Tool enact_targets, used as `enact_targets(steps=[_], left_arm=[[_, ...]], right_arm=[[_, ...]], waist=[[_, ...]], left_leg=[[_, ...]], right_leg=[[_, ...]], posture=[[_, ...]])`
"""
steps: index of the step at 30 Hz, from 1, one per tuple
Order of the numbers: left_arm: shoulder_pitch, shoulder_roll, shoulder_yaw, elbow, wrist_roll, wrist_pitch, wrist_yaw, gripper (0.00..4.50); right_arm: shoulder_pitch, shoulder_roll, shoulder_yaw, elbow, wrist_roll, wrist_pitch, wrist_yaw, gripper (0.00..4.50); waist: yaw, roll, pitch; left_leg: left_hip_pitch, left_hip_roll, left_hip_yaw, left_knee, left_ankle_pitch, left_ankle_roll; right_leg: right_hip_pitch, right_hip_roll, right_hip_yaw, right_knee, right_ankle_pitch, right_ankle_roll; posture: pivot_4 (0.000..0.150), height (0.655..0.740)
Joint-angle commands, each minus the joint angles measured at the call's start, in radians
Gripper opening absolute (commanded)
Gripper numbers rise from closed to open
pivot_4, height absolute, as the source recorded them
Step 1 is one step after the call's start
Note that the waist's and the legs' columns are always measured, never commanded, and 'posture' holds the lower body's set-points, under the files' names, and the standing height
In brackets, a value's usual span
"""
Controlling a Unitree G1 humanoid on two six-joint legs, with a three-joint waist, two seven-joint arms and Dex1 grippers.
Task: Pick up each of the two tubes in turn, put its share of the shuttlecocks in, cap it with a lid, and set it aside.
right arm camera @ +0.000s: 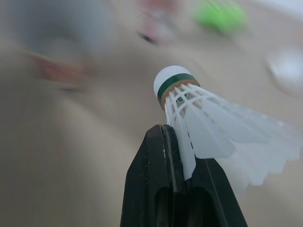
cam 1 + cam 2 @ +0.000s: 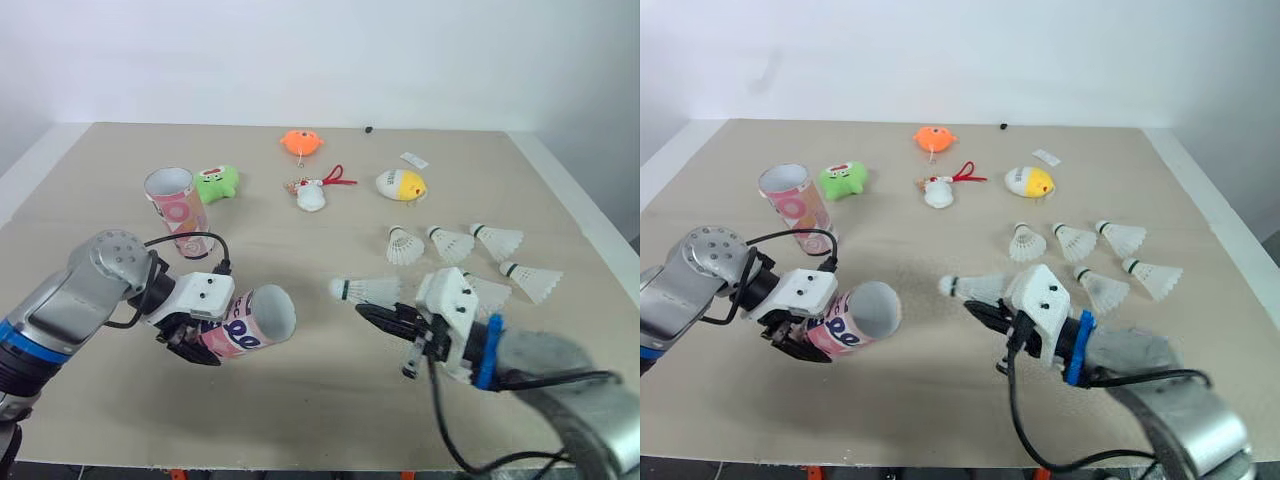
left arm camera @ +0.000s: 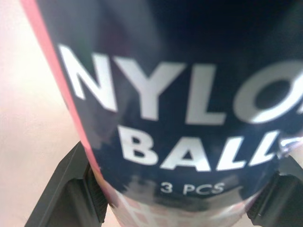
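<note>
A beige worktop (image 2: pixel 300 400) runs back to a plain white wall. Your left end effector (image 2: pixel 198 340) is clamped around one tube (image 2: pixel 262 318), tilted with its open mouth facing your right end effector (image 2: pixel 385 318). That one pinches a shuttlecock (image 2: pixel 365 290) by its skirt, cork leading, near the mouth but not yet inside. Five more shuttlecocks (image 2: pixel 450 243) lie just beyond the right end effector. The second tube (image 2: pixel 178 212) stands upright beyond the left one. I judge you're at the very start: nothing loaded, capped or set aside.
</note>
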Motion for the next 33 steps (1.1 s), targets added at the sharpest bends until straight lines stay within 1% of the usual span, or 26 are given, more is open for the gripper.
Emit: enact_targets(steps=[1,5,7,10,12,17,22,24,25,26,28,29,30,31,33], left_arm=[[-0.028,0.011,-0.008,0.020,0.023,-0.020,-0.016,3.07],[-0.040,0.006,-0.015,0.035,0.022,-0.026,-0.018,3.07],[-0.041,0.006,-0.018,0.038,0.021,-0.029,-0.018,3.07],[-0.042,0.003,-0.019,0.042,0.018,-0.032,-0.018,3.07],[-0.040,-0.001,-0.019,0.044,0.021,-0.033,-0.017,3.07],[-0.032,-0.009,-0.016,0.043,0.023,-0.031,-0.009,3.07],[-0.033,-0.017,-0.016,0.046,0.021,-0.027,-0.003,3.07],[-0.032,-0.019,-0.016,0.043,0.020,-0.025,0.000,3.07],[-0.031,-0.019,-0.016,0.042,0.019,-0.024,0.002,3.07],[-0.029,-0.021,-0.014,0.041,0.016,-0.021,0.005,3.07],[-0.022,-0.024,-0.009,0.039,0.010,-0.012,0.015,3.07],[-0.017,-0.023,-0.008,0.039,0.011,-0.012,0.018,3.07],[-0.014,-0.021,-0.008,0.040,0.011,-0.012,0.019,3.07],[-0.012,-0.020,-0.009,0.040,0.012,-0.012,0.019,3.07],[-0.002,-0.019,-0.006,0.034,0.006,-0.007,0.023,3.07]], right_arm=[[-0.099,-0.051,0.037,-0.008,0.027,-0.023,0.089,0.02],[-0.297,-0.047,0.152,0.086,-0.017,-0.036,0.148,0.02],[-0.348,-0.044,0.194,0.125,-0.044,-0.048,0.169,0.02],[-0.419,-0.053,0.295,0.180,-0.125,-0.106,0.244,0.02],[-0.469,-0.036,0.346,0.210,-0.147,-0.125,0.287,0.02],[-0.538,-0.003,0.408,0.287,-0.189,-0.165,0.367,0.02],[-0.611,0.102,0.422,0.405,-0.170,-0.148,0.400,0.02],[-0.623,0.133,0.412,0.433,-0.137,-0.125,0.415,0.67],[-0.629,0.150,0.401,0.441,-0.107,-0.109,0.426,0.86],[-0.646,0.180,0.370,0.455,-0.057,-0.083,0.420,1.28],[-0.676,0.217,0.285,0.473,0.095,0.012,0.419,2.04],[-0.680,0.218,0.249,0.478,0.154,0.047,0.427,2.14],[-0.678,0.209,0.226,0.480,0.195,0.073,0.439,2.49],[-0.675,0.202,0.213,0.481,0.216,0.089,0.445,2.94],[-0.634,0.165,0.161,0.446,0.295,0.127,0.461,2.94]], waist=[[0.000,0.000,0.000],[-0.003,0.001,0.001],[-0.001,0.001,0.001],[0.000,0.001,0.001],[0.000,0.001,0.001],[0.000,0.001,0.001],[0.000,0.002,0.001],[0.000,0.002,0.001],[0.000,0.002,0.001],[0.001,0.002,0.001],[0.001,0.002,0.001],[0.001,0.002,0.002],[0.001,0.003,0.002],[0.001,0.003,0.002],[0.003,0.002,0.002]], left_leg=[[0.000,0.000,0.000,0.000,0.000,0.000],[0.000,0.000,0.001,0.000,0.001,0.001],[0.000,0.000,0.001,0.000,0.001,0.002],[0.000,0.000,0.001,0.000,0.001,0.002],[0.000,0.000,0.001,0.000,0.001,0.002],[-0.001,0.000,0.001,0.001,0.001,0.002],[0.000,0.000,0.001,0.004,0.001,0.002],[0.000,0.000,0.001,0.005,0.001,0.002],[0.000,0.000,0.001,0.005,0.001,0.002],[0.000,0.000,0.001,0.006,0.001,0.002],[0.000,0.000,0.001,0.007,0.001,0.002],[0.000,0.000,0.001,0.008,0.001,0.002],[0.000,0.000,0.001,0.008,0.001,0.002],[0.000,0.000,0.001,0.008,0.001,0.002],[0.000,0.001,0.000,0.009,0.001,0.002]], right_leg=[[0.000,0.000,0.000,0.000,0.000,-0.001],[-0.001,0.001,0.001,0.001,0.000,-0.003],[-0.001,0.001,0.001,0.001,0.000,-0.003],[-0.001,0.000,0.001,0.001,0.000,-0.003],[-0.002,0.000,0.001,0.001,0.000,-0.003],[-0.002,0.000,0.001,0.002,0.000,-0.001],[-0.002,0.000,0.001,0.006,0.000,-0.002],[-0.002,0.000,0.001,0.008,0.000,-0.002],[-0.002,0.000,0.001,0.008,-0.001,-0.002],[-0.003,0.000,0.001,0.009,-0.001,-0.003],[-0.003,0.000,0.001,0.012,-0.001,-0.003],[-0.003,0.000,0.001,0.012,-0.001,-0.002],[-0.003,0.000,0.001,0.013,-0.001,-0.002],[-0.003,0.000,0.001,0.013,-0.001,-0.002],[-0.002,-0.001,0.000,0.013,-0.002,-0.003]], posture=[[0.150,0.7323],[0.150,0.7323],[0.150,0.7323],[0.150,0.7323],[0.150,0.7323],[0.150,0.7323],[0.150,0.7323],[0.150,0.7323],[0.150,0.7323],[0.150,0.7323],[0.150,0.7323],[0.150,0.7323],[0.150,0.7323],[0.150,0.7323],[0.150,0.7323]])
